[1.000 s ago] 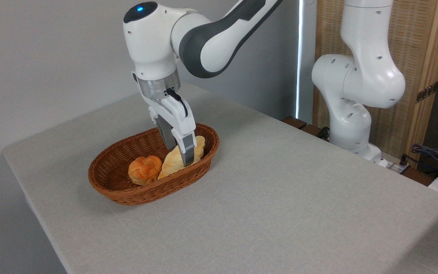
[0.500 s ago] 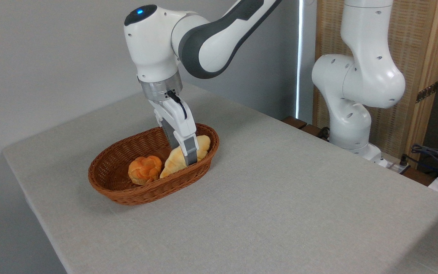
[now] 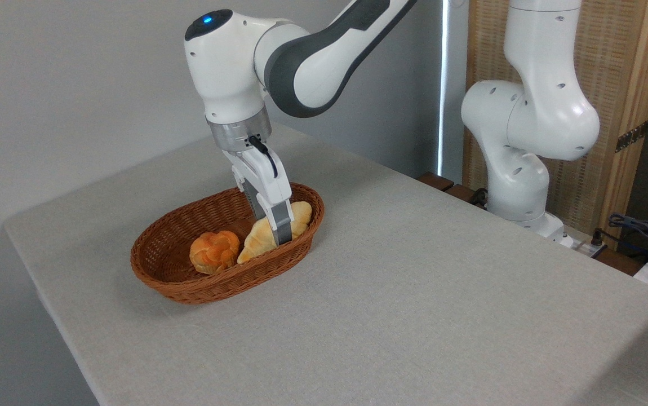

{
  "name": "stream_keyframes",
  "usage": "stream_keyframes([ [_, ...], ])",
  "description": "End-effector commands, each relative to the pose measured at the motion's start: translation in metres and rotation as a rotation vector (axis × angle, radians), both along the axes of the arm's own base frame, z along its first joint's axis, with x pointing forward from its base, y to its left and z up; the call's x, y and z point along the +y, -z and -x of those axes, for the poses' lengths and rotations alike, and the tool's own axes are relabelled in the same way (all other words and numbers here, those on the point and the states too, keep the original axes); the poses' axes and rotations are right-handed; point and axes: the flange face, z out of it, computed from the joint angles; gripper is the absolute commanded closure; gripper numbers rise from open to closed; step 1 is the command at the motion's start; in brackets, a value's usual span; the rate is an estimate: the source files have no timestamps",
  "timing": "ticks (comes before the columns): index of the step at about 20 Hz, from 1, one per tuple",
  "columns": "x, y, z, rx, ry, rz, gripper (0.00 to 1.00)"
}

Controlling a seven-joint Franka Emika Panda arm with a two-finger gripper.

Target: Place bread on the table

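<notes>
I saw my gripper (image 3: 275, 228) closing around the croissant (image 3: 262, 238) inside the wicker basket (image 3: 211, 287), beside the orange bun (image 3: 214, 251).

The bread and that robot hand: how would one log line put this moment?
stage: gripping | fingers around bread | bread in basket beside bun | table: no bread yet

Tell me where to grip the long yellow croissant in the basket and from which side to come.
Grip the bread across its narrow middle, coming from above: it lies lengthwise in the basket, whose walls block the sides, and the orange bun crowds its left end. The gripper already straddles it there.
</notes>
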Motion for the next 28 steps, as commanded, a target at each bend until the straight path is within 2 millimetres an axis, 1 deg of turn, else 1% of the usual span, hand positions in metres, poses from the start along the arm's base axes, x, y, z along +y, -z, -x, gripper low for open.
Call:
stream_keyframes([
  [1,0.003,-0.001,0.006,0.006,0.030,-0.014,0.51],
  [5,0.003,-0.001,0.005,0.006,0.026,-0.007,0.51],
  [13,0.003,-0.001,0.005,0.008,0.027,-0.006,0.55],
  [14,0.004,-0.001,0.005,0.005,0.024,-0.005,0.57],
  [17,0.007,-0.006,0.002,-0.002,0.016,0.000,0.57],
  [19,0.005,-0.014,-0.002,-0.011,0.003,0.021,0.58],
  [20,0.003,-0.023,-0.004,-0.007,-0.009,0.045,0.61],
  [22,0.010,-0.026,-0.007,0.029,-0.033,0.068,0.65],
  [24,0.011,-0.030,-0.008,0.033,-0.042,0.080,0.65],
  [25,0.012,-0.036,-0.011,0.028,-0.051,0.092,0.65],
  [28,0.028,-0.060,-0.021,0.026,-0.076,0.106,0.65],
])
